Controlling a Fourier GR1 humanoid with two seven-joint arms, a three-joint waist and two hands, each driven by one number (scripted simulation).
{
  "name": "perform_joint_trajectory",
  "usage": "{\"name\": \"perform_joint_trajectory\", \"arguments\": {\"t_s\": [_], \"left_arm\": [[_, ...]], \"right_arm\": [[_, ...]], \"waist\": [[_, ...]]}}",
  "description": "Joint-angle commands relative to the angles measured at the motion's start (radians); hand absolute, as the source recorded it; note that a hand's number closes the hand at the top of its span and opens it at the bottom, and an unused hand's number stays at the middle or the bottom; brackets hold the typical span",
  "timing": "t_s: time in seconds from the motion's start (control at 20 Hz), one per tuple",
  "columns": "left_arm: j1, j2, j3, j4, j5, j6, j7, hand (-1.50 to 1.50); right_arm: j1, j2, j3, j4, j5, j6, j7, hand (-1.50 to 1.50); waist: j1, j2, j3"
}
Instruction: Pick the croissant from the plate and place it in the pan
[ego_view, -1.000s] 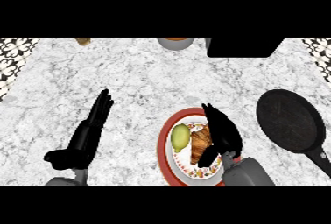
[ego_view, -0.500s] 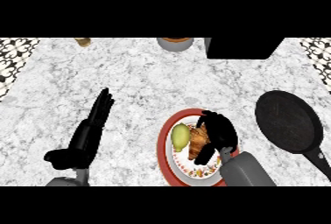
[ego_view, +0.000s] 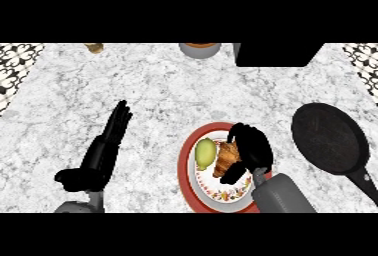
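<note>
Croissant (ego_view: 227, 159) on plate (ego_view: 193, 187), lying beside green fruit (ego_view: 205, 153), not yet lifted. Right hand (ego_view: 251, 147) over croissant's right side, fingers curled round it, thumb low near its bottom end. Left hand (ego_view: 103, 150) held above counter (ego_view: 162, 95), fingers straight, idle. Pan (ego_view: 328, 145) right of plate, apart. Croissant likely light, soft, flaky, crushes easily; best grip across thick middle.

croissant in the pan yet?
No, the croissant lies on the plate under the right hand; the pan holds nothing.
</note>
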Motion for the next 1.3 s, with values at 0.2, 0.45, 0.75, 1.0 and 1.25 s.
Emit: {"name": "perform_joint_trajectory", "arguments": {"t_s": [0.2, 0.45, 0.75, 1.0, 1.25], "left_arm": [[0.029, -0.029, -0.025, 0.000, -0.049, 0.027, -0.020, 0.00], [-0.001, -0.051, -0.010, 0.025, -0.049, 0.045, -0.011, 0.00], [0.025, 0.005, 0.052, 0.029, 0.006, -0.025, -0.054, 0.00], [-0.020, -0.004, 0.050, 0.022, 0.011, -0.039, -0.014, 0.00], [0.046, -0.028, 0.006, -0.044, -0.014, -0.022, 0.001, 0.00]], "right_arm": [[0.103, -0.029, 0.055, -0.306, 0.147, -0.067, 0.113, 1.50], [0.386, -0.079, 0.254, -0.610, 0.200, -0.066, 0.089, 1.50], [0.486, -0.132, 0.252, -0.886, 0.251, -0.187, 0.103, 1.50], [0.535, -0.127, 0.140, -0.909, 0.121, -0.299, 0.072, 1.50], [0.517, -0.130, -0.028, -0.905, -0.031, -0.331, 0.056, 1.50]], "waist": [[-0.009, 0.005, 0.006], [-0.020, 0.004, 0.006], [-0.018, 0.006, 0.006], [-0.009, 0.010, 0.007], [0.000, 0.010, 0.007]]}}
